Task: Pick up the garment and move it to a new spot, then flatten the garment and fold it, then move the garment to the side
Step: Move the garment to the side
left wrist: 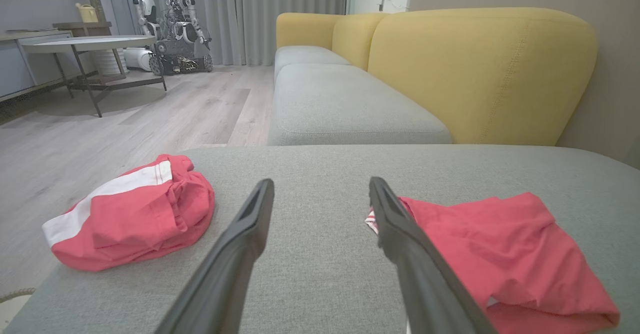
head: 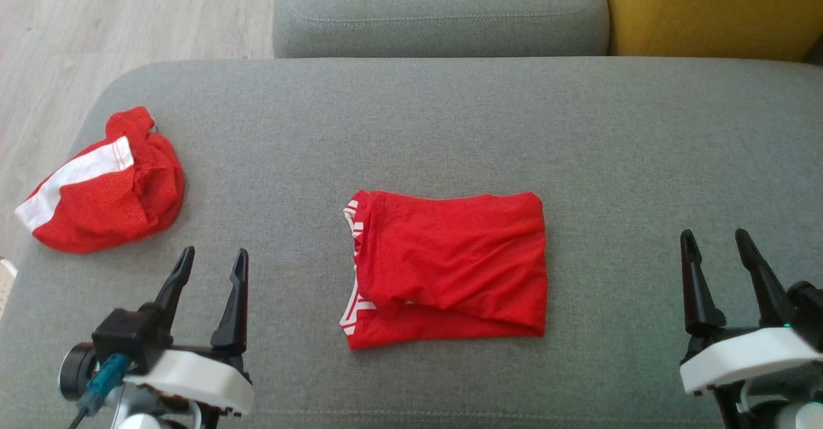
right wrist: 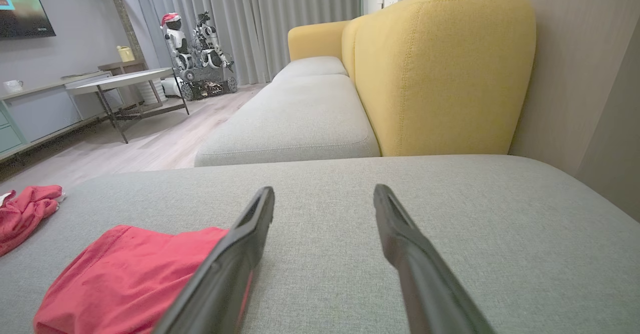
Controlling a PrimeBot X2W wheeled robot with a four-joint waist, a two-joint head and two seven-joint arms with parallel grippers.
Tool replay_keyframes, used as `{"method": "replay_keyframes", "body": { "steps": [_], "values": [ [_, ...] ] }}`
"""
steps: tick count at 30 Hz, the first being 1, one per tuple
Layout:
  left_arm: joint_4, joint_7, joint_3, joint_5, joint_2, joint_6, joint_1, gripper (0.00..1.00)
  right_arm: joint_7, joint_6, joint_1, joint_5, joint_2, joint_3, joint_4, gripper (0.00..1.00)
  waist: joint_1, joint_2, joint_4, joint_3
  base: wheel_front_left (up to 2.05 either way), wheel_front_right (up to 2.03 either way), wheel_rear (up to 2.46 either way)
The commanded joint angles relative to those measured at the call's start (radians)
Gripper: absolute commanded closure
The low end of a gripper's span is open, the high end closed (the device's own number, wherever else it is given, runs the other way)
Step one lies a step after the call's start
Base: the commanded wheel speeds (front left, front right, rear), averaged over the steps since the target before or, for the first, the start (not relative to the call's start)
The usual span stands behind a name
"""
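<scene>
Pincers: the left pincer [head: 214, 252] and the right pincer [head: 714, 233] are both standing released, fingers spread wide, gripping nothing.
Left pincer place: it is sitting at 8 o'clock of the head view, fingers pointing toward 12, well apart from both pieces of cloth.
Right pincer place: it is sitting at 4 o'clock of the head view, fingers pointing toward 12, apart from the cloth.
Folded garment [head: 450, 268]: it is lying folded in a rough rectangle on the grey seat cushion [head: 450, 114], at the middle of the head view, between the two pincers.
Long axis: it is running from 9 to 3 o'clock across the head view.
Heading: the end with the white-striped trim is pointing to 9 o'clock; the plain red end is pointing to 3.
Bundled garment [head: 106, 188]: red with a white band, it is lying crumpled at 9 o'clock, near the cushion's edge.
Head view alone: it is giving the folded garment's whole outline and both pincers together.
Left wrist view alone: it is showing the full bundle at 8 o'clock, with the striped corner peeking just behind its right finger [left wrist: 400, 234].
Wrist views: both are looking past the cushion to a yellow sofa back [right wrist: 440, 73], a wooden floor [left wrist: 150, 108] and a round table [left wrist: 90, 43].
</scene>
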Motion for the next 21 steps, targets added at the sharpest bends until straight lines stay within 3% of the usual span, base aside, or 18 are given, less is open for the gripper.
{"method": "replay_keyframes", "body": {
  "steps": [1, 13, 21],
  "values": [
    [-0.038, -0.001, 0.036, -0.005, 0.025, 0.01, -0.04, 0.0, 0.002, -0.001, -0.027, 0.004, -0.011, 0.026, -0.039, 0.0, 0.0, 0.0, 0.0, 0.0, 0.0, 0.0, 0.0],
    [-0.024, -0.004, 0.023, -0.007, 0.024, 0.001, -0.064, 0.0, 0.008, -0.001, -0.024, 0.009, -0.011, 0.017, -0.033, 0.0, 0.0, 0.0, 0.024, 0.011, 0.0, 0.0, 0.0],
    [-0.024, -0.027, 0.017, 0.0, 0.016, -0.017, -0.132, 0.0, 0.015, -0.001, -0.078, 0.019, -0.025, 0.035, 0.03, 0.0, 0.0, 0.0, 0.094, 0.098, 0.0, 0.0, 0.0]
  ]
}}
